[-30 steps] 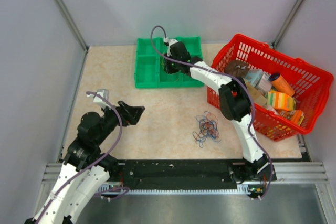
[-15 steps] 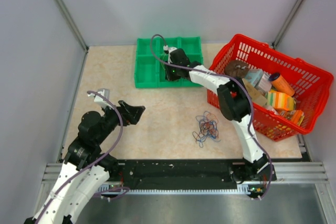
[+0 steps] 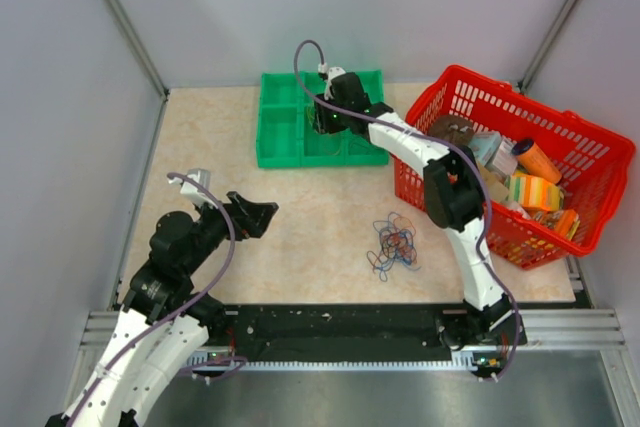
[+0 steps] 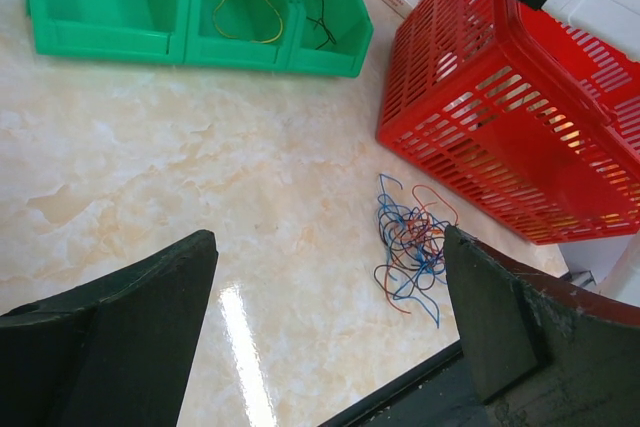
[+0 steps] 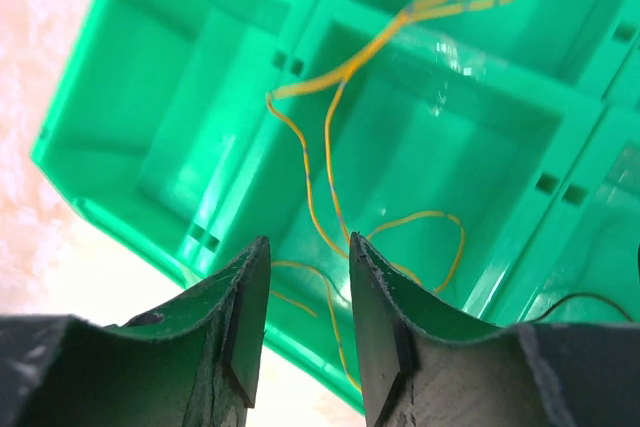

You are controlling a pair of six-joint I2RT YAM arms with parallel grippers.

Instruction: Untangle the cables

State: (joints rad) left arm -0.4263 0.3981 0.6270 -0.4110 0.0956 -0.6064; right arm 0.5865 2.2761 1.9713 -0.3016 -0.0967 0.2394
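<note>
1. Top external view: your marbled beige table carries a green tray of bins at 12 o'clock and a red basket of packaged goods at 3 o'clock.
2. The tangle of cables lies loose on the table at about 5 o'clock. It is a small knot of thin blue, orange, red and dark threads, just beside the basket's near corner and well apart from the tray.
3. Your left gripper hangs at 8 o'clock, well apart from the tangle, and points toward it.
4. Your right gripper reaches out to 12 o'clock and sits over the middle of the tray.
5. Left wrist view: the left gripper has its fingers spread wide with nothing between them. The tangle of cables sits on the table just inside the right-hand finger. At 12 o'clock the tray holds a looped yellow strand in one bin and a dark strand in the bin next to it. The basket stands at 2 o'clock.
6. Right wrist view: the right gripper looks down into the tray. A narrow gap parts its fingers, and the yellow strand runs from 1 o'clock down into that gap. You cannot tell whether the fingers touch it. The dark strand shows at 4 o'clock in the neighbouring bin.
</note>
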